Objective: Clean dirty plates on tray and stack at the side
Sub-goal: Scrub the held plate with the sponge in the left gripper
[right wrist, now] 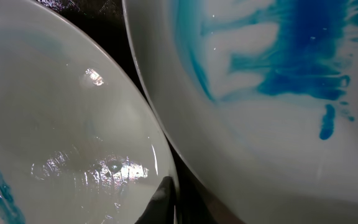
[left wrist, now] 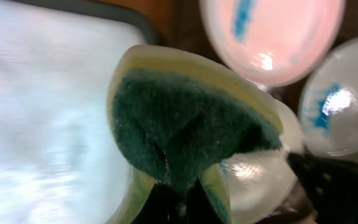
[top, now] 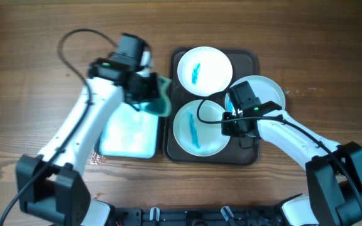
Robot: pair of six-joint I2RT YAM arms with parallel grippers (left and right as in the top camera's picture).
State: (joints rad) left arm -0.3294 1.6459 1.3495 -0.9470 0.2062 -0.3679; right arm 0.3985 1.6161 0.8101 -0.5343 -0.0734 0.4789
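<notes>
A dark tray holds three white plates with blue smears: a back plate, a front plate and a right plate overhanging the tray's right edge. My left gripper is shut on a green and yellow sponge over the tray's left edge; in the left wrist view the sponge fills the middle above the jaws. My right gripper is at the front plate's right rim. In the right wrist view a finger lies on that plate's rim, beside the right plate.
A pale blue-white rectangular basin lies left of the tray, under my left arm. Bare wooden tabletop lies around both. The right arm crosses the tray's front right corner.
</notes>
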